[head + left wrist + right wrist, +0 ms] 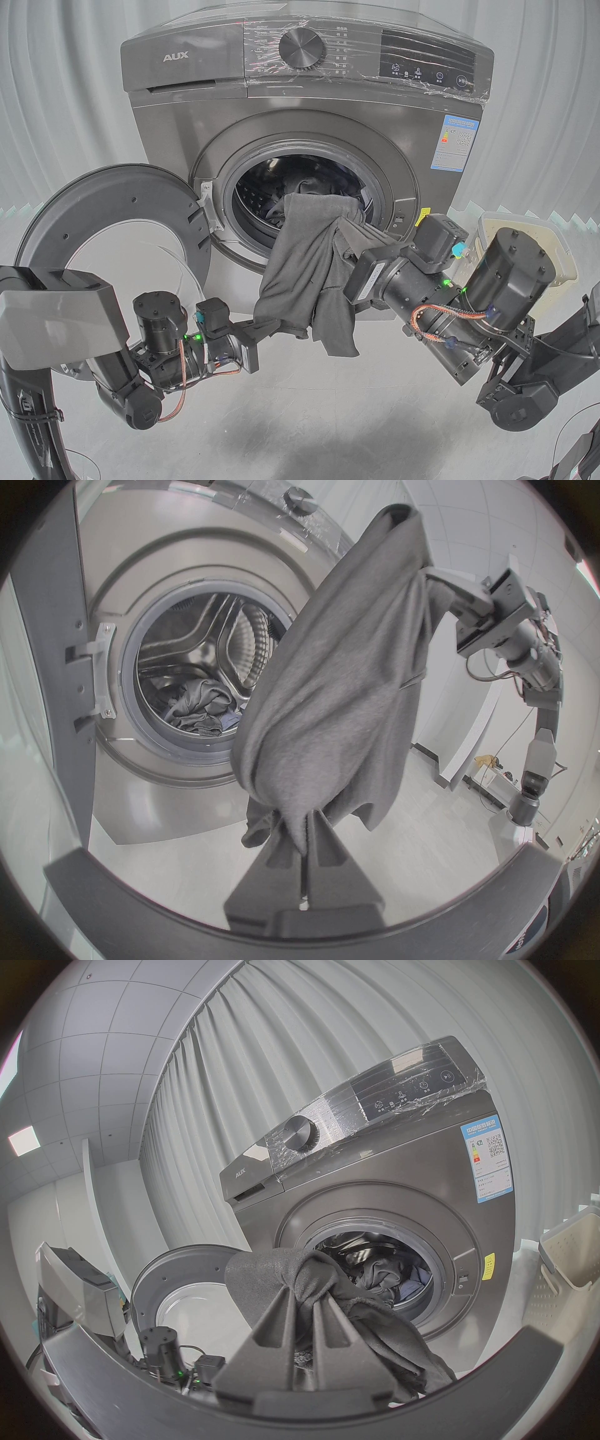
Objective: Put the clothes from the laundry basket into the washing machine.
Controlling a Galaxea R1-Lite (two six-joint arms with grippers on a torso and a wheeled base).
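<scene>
A large grey garment [306, 269] hangs in front of the washing machine's [300, 112] open drum, its top edge held up in the air before the drum mouth. My right gripper [351, 230] is shut on the garment's upper right part, level with the drum opening. In the right wrist view, that gripper [304, 1302] pinches bunched grey cloth [275, 1272]. My left gripper [270, 326] is lower, below the drum, shut on the garment's bottom edge. The left wrist view has its fingers [306, 822] closed on the cloth [337, 692]. Other dark clothes [200, 708] lie inside the drum.
The round door [112, 212] stands swung open to the left, above my left arm. A cream perforated laundry basket [550, 237] stands on the floor right of the machine, behind my right arm; its inside is hidden. Bare grey floor lies in front.
</scene>
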